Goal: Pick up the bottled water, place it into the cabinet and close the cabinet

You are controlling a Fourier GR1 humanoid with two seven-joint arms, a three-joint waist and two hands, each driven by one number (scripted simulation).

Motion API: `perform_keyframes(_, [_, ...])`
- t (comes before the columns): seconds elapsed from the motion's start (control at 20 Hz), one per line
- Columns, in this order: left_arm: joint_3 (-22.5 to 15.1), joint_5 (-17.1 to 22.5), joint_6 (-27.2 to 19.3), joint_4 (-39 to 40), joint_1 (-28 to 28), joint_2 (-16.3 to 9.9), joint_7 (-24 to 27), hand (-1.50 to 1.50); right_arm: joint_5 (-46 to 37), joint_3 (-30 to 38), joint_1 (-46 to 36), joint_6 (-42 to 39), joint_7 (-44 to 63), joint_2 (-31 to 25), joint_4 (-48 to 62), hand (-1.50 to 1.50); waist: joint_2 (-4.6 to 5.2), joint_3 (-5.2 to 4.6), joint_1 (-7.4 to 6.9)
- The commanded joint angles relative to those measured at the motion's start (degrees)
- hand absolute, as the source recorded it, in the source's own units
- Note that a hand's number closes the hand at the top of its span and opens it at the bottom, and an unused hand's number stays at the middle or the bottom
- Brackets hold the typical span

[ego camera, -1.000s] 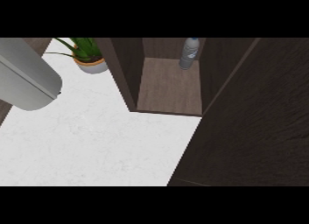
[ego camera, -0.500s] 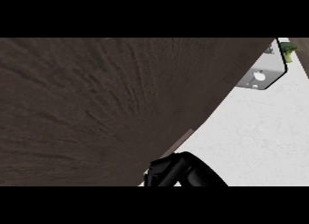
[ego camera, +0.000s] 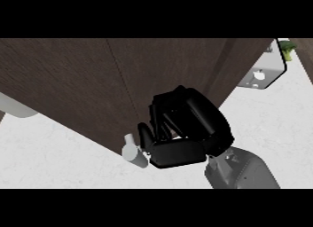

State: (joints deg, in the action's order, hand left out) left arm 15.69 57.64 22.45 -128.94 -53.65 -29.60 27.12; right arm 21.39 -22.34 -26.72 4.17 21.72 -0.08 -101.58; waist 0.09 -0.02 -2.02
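My right black hand (ego camera: 185,133) presses curled fingers, grasping nothing, against the dark wooden cabinet door (ego camera: 87,84); its pale handle (ego camera: 134,153) sits just left. The bottled water is hidden.

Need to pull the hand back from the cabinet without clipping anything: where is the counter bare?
Bare white counter lies lower left, between the dark wood cabinet panel and the picture's lower edge. A second bare strip runs right of the black hand, below the grey appliance. It is crowded around the hand: panel edge and pale grey cylinder.
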Motion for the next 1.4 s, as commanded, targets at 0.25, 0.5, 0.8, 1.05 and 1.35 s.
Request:
perform_keyframes(0.25, [9.6,8.1,6.2,-1.2,-4.9,1.4,-3.3,-1.5,8.5,14.5,-12.7,-10.9,-0.6,-3.9,16.2,1.5,0.03,0.06,0.47])
perform_keyframes(0.5, [7.7,3.6,8.2,2.6,-1.1,5.2,-5.0,-1.5,6.7,15.2,-17.3,-16.4,-5.8,-3.3,27.2,1.5,0.16,0.03,0.67])
perform_keyframes(0.8, [9.9,7.8,9.5,2.8,-0.5,3.4,-7.7,-1.5,6.7,17.0,-25.4,-15.7,-4.1,-1.6,33.9,1.5,0.27,0.0,0.13])
perform_keyframes(1.05, [10.3,6.9,11.0,1.9,-0.9,4.8,-8.2,-1.5,8.1,16.0,-24.7,-17.2,-5.5,0.0,36.8,1.5,0.41,0.0,-0.73])
perform_keyframes(1.35, [8.1,5.7,8.4,-0.6,0.5,5.4,-10.1,-1.5,9.5,16.4,-26.6,-17.0,-4.0,-0.1,35.6,1.5,0.66,0.03,-1.14])
